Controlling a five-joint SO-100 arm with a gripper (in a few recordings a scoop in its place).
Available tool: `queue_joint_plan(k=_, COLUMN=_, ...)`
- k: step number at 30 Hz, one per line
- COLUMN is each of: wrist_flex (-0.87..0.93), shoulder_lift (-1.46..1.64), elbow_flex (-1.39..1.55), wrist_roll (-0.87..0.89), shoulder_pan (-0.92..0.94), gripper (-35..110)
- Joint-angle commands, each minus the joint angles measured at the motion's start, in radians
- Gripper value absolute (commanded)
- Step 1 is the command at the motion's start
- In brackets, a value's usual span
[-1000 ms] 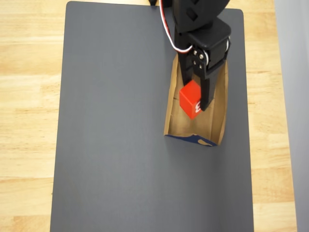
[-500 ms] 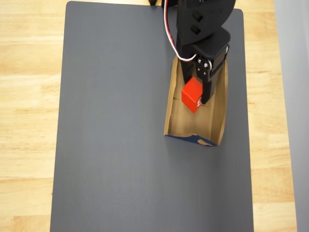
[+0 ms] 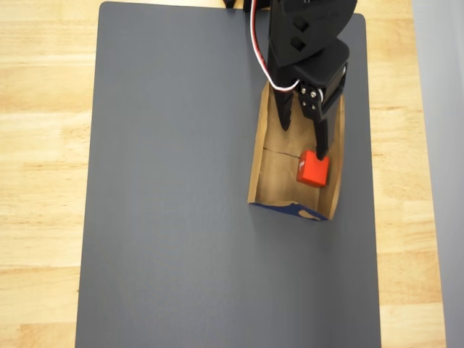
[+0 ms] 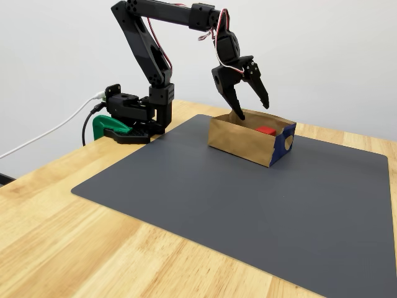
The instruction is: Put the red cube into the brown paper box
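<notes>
The red cube (image 3: 313, 169) lies on the floor of the brown paper box (image 3: 256, 174), against its right wall near the blue-printed end. In the fixed view only the cube's top (image 4: 267, 130) peeks over the box (image 4: 239, 143) wall. My black gripper (image 3: 303, 140) hangs open above the box's far half, and nothing is held between its fingers. One fingertip (image 3: 321, 152) reaches down right beside the cube; the other points at the box's left side. The fixed view shows the gripper (image 4: 251, 107) spread wide just over the box rim.
The box stands on a dark grey mat (image 3: 174, 181) covering a wooden table (image 3: 43, 145). The arm's base with a green clamp (image 4: 111, 127) and a white cable sits at the table's back left in the fixed view.
The gripper opened and let go of the red cube. The cube dropped from between the fingers to the box floor by the right wall.
</notes>
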Motion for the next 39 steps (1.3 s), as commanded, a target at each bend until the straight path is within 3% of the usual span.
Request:
queue_joint_plan(k=1, wrist_flex=-0.005, shoulder_lift=0.029, elbow_flex=0.000, wrist_roll=-0.008, shoulder_pan=-0.008, gripper=26)
queue_joint_plan(k=9, wrist_flex=-0.092, shoulder_lift=0.126, elbow_flex=0.011, wrist_roll=0.002, shoulder_pan=0.054, gripper=0)
queue_joint_plan(k=21, wrist_flex=-0.400, shoulder_lift=0.618, elbow_flex=0.328, wrist_roll=0.146, shoulder_pan=0.216, gripper=0)
queue_joint_plan(k=30, wrist_flex=-0.408, shoulder_lift=1.051, elbow_flex=0.549, wrist_roll=0.209, shoulder_pan=0.321, gripper=0)
queue_joint_plan(k=39, wrist_flex=-0.365, shoulder_lift=1.068, elbow_flex=0.575, wrist_roll=0.209, shoulder_pan=0.336, gripper=0)
